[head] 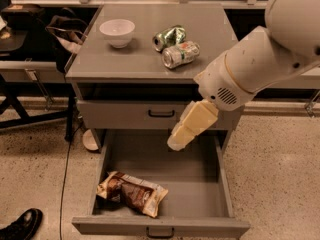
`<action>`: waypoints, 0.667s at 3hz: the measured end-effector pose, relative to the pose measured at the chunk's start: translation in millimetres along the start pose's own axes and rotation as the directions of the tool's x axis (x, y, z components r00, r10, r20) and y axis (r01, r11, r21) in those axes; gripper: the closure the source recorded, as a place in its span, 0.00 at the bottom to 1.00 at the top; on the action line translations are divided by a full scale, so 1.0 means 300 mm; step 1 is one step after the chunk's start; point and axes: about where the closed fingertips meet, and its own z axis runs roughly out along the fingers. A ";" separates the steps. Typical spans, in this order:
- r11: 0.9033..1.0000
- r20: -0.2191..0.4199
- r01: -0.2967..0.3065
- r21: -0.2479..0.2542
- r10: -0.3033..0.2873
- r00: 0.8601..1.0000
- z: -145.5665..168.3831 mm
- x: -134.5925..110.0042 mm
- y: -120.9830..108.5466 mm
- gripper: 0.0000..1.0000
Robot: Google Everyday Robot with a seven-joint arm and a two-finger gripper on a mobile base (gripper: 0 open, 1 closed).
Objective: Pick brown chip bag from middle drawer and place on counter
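Note:
The brown chip bag (132,193) lies flat in the front left of the open middle drawer (192,186). The drawer is pulled far out of the grey cabinet. The counter (140,61) is the cabinet's flat grey top. My gripper (178,141) is cream-coloured and hangs from the white arm. It points down and left over the back middle of the drawer. It is above and to the right of the bag and does not touch it. It holds nothing that I can see.
A white bowl (117,31), a crushed green can (168,37) and a silver can (180,54) sit on the counter. A shut drawer front (161,114) is above the open drawer. A black shoe (20,226) and dark furniture (30,39) are at the left.

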 end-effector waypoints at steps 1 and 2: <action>0.997 0.043 -0.047 0.055 0.045 0.998 0.035 0.016 0.001 0.00; 0.987 0.089 -0.131 0.098 0.123 0.988 0.149 0.053 0.000 0.00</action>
